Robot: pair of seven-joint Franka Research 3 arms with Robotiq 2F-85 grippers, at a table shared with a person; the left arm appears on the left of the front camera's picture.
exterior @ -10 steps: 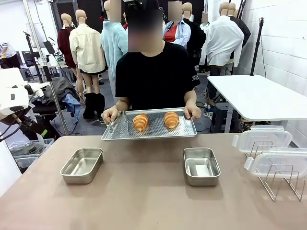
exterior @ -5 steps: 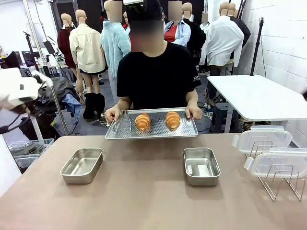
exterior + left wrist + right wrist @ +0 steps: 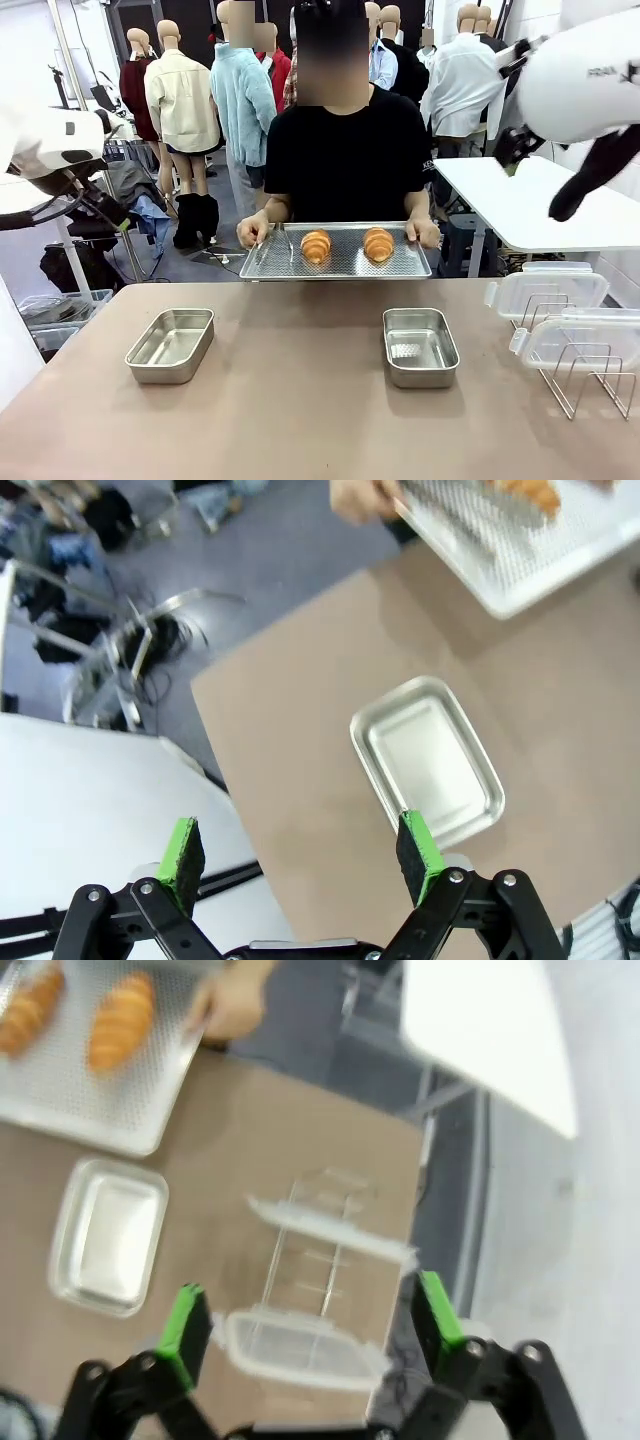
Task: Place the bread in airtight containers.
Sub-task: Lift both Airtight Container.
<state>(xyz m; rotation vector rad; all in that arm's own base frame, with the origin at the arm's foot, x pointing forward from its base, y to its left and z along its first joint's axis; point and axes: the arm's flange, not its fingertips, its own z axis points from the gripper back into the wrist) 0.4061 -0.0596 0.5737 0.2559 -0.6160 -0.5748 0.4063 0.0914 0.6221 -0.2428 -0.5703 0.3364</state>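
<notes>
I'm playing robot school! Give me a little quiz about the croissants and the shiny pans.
1. True or false: both croissants lie on the perforated tray that the person holds.
2. How many steel pans sit on the table?
3. Where are the clear lids? A) on the pans B) at the wire rack C) on the tray
Key: 1 true; 2 two; 3 B.

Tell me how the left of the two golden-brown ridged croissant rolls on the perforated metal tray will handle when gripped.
The left golden-brown ridged croissant roll looks puffed, so probably light and easily crushed; grip gently. Its curved, tapered shape may let it rock or slide on the perforated metal tray, which the person's hands hold, so it may shift.
</notes>
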